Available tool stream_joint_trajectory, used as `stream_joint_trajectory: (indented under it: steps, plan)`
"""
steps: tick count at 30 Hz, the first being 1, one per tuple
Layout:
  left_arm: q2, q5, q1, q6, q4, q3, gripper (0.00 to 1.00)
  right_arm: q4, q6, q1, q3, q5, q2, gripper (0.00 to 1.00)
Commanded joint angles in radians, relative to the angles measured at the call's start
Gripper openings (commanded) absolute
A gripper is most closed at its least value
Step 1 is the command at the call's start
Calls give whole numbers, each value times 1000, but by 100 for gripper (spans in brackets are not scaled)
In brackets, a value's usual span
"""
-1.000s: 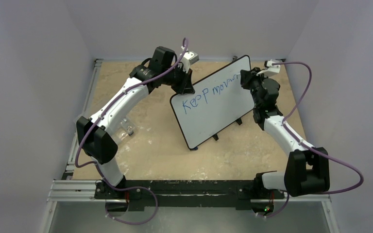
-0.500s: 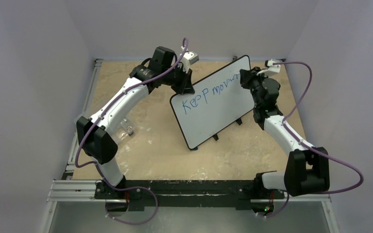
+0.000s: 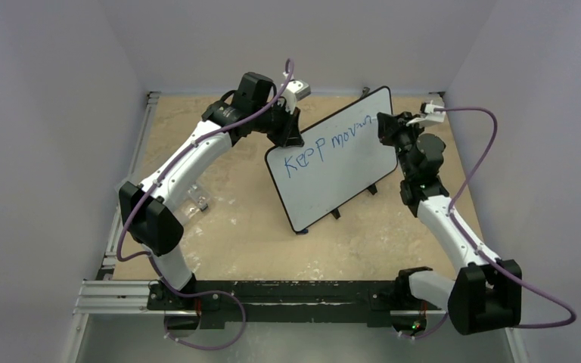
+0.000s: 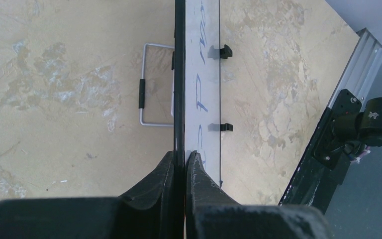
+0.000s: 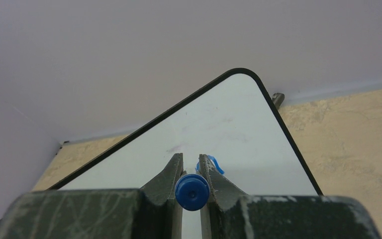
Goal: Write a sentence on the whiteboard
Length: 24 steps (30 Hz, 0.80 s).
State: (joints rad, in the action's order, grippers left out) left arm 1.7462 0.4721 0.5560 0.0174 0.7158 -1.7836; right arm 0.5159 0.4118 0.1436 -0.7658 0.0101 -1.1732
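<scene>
Nearest my bases, the tan table (image 3: pixel 257 227) carries the whiteboard (image 3: pixel 333 181), which stands at mid-table, a little right of centre. It rests on its lower long edge, with small black feet (image 3: pixel 336 213) jutting from the written side. It is a glossy white rectangle with a thin black rim and rounded corners, and it leans back so that its face looks up and toward my near side. Its long axis runs diagonally, from the near-left corner to the far-right corner close to the back wall. The sentence (image 3: pixel 325 147) follows that same axis across the upper part of the face in blue handwriting, reading roughly "Keep movin"; my right arm hides the last letters. My left pincer (image 4: pixel 184 155) is clenched on the board's black rim at its upper left corner, one finger on the back and one on the written face, so from that wrist I see the board edge-on. Farther off, my right pincer (image 5: pixel 191 158) grasps a blue marker (image 5: pixel 192 191), aimed at the board's far upper corner. A blue stroke lies just beside the fingertips, but I cannot tell whether the tip touches the surface.
</scene>
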Motion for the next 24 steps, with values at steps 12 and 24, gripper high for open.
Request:
stream_joint_trajectory:
  steps: [12,24]
  plan:
    - [-17,-207,-14,-137,39,-20,0,-85,-24,-29,-44,119,43,0]
    - [-22,-206,-13,-140,37,-15,0,1,9,-67,-88,96,-54,0]
